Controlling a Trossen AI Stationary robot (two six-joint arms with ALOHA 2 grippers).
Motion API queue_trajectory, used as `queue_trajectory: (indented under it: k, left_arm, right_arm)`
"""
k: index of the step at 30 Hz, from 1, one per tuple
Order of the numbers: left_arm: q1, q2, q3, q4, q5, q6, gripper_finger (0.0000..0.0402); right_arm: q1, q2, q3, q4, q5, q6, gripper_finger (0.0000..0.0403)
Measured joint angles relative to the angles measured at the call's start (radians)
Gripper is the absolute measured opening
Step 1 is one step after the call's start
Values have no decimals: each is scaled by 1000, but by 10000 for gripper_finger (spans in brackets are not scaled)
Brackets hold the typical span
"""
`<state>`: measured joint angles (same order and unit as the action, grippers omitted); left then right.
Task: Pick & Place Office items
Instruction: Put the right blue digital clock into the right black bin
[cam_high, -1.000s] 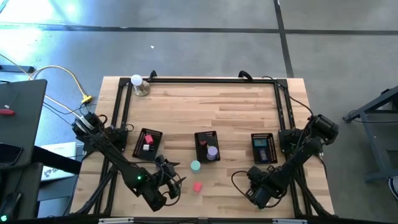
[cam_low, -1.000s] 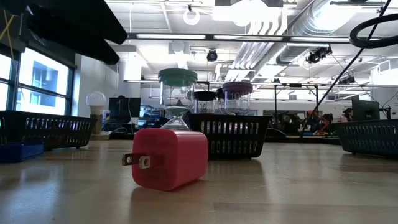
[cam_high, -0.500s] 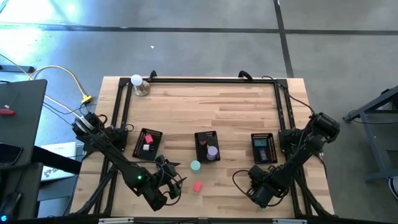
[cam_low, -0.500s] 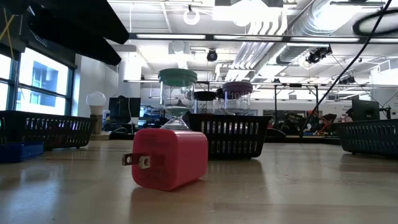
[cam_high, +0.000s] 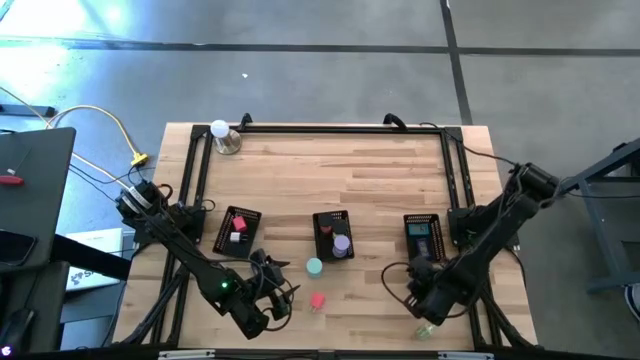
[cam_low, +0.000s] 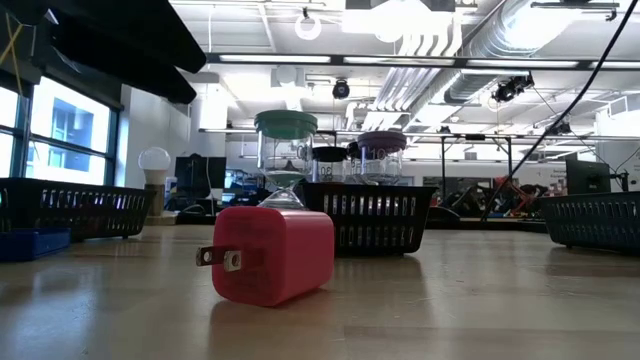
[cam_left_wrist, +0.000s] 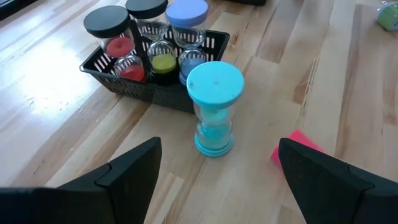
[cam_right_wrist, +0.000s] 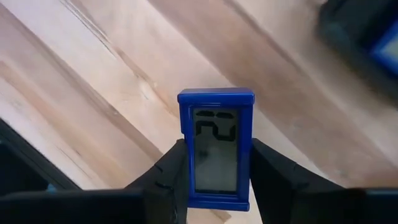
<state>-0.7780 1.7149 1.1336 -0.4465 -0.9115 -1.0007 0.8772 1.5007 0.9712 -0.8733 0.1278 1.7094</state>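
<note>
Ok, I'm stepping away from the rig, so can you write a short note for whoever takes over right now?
Right gripper: shut on the blue timer, lifted near the right tray.
Left gripper: open, near the front edge, facing the teal sand timer.
Done: three sand timers in the middle tray; items in the left tray.
Left: blue timer, teal sand timer, pink plug and small green item.

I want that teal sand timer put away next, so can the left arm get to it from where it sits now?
Probably yes. The left gripper is open and faces the teal sand timer, which stands alone on bare wood with nothing between. The black tray sits just behind it, the pink plug off to one side.
</note>
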Motion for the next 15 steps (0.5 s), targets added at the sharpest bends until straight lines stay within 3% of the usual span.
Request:
queue_trajectory:
  k: [9, 15]
  left_arm:
    - [0, 0, 0, 0, 0, 18, 315]
    - [0, 0, 0, 0, 0, 55, 315]
  right_arm:
    - [-1, -182, 1, -237, 139, 111, 120]
    - [-11, -236, 1, -410, 187, 227, 122]
